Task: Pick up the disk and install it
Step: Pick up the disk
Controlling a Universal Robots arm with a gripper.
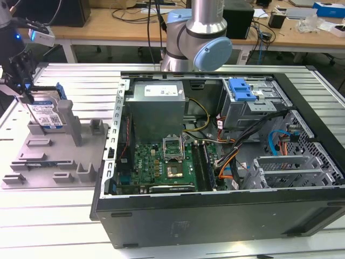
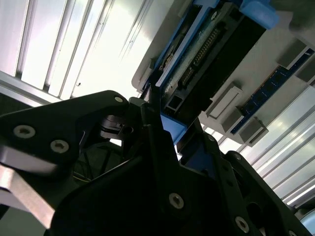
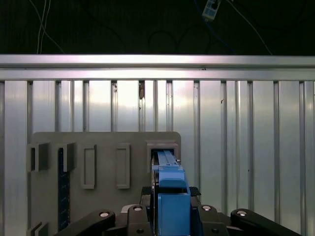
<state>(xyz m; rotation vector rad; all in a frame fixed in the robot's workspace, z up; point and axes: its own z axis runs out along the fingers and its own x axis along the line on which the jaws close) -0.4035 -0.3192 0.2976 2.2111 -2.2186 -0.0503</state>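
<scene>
Disk (image 1: pixel 47 112) stands on edge in a slot of the grey holder tray (image 1: pixel 48 162), at the exterior view's left, well apart from the open computer case (image 1: pixel 215 221). The gripper (image 1: pixel 25 93) is closed narrowly on the disk's blue-framed edge. This looks like the pick-up step, and freeing the disk calls for a straight, untilted pull out of the slot.

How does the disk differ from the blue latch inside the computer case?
The disk stands on edge in the grey holder, outside the computer case. The blue latch lies flat on the drive cage inside it. The disk carries a blue-and-white label, while the latch is plain blue. The gripper is at the disk's top, far from the latch. Both show blue plastic.
</scene>
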